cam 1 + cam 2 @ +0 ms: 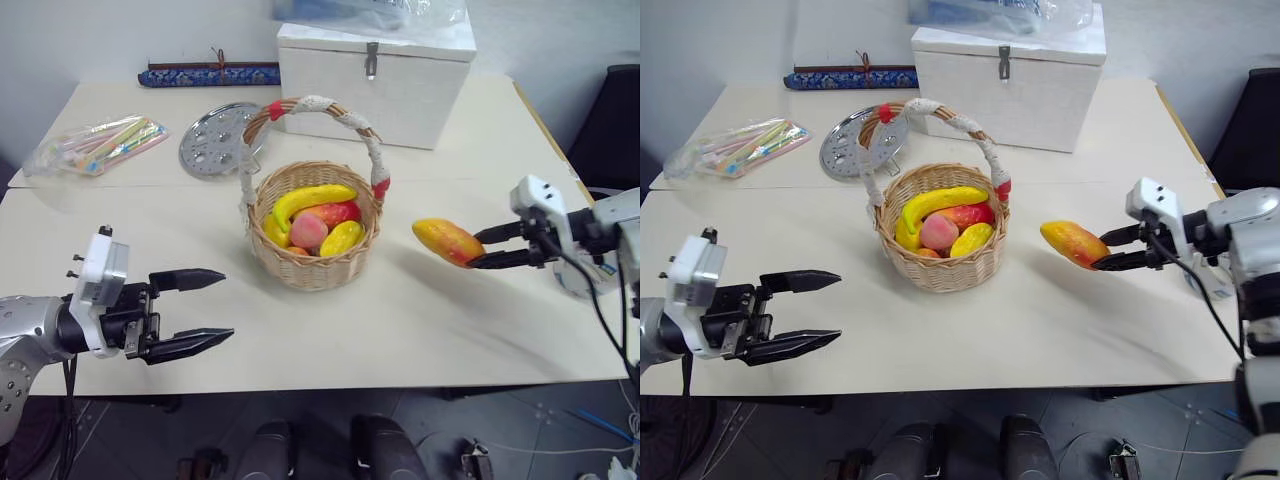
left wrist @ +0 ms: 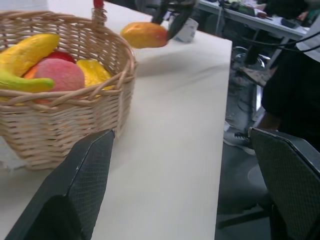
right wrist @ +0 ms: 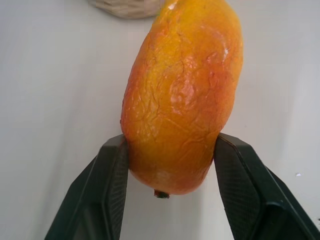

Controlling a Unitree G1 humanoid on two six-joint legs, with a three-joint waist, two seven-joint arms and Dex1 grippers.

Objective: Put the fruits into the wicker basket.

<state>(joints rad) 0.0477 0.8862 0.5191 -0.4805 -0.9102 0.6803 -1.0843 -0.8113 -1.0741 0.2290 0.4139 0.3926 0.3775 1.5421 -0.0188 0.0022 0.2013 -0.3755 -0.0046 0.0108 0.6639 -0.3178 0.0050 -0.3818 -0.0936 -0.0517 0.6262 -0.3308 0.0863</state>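
Observation:
The wicker basket (image 1: 318,262) stands mid-table, its arched handle wrapped in white cloth with red bands. Inside lie a banana (image 1: 312,199) and several other fruits. To the basket's right, my right gripper (image 1: 483,249) is shut on an orange-yellow mango (image 1: 447,241), held just above the table; both black fingers press its sides in the right wrist view, mango (image 3: 182,95). My left gripper (image 1: 205,308) hovers open and empty at the table's front left, pointing toward the basket (image 2: 75,107).
A white box (image 1: 375,70) stands behind the basket. A round metal plate (image 1: 217,138) and a bag of coloured sticks (image 1: 95,145) lie at the back left. A dark chair (image 1: 610,120) stands past the table's right edge.

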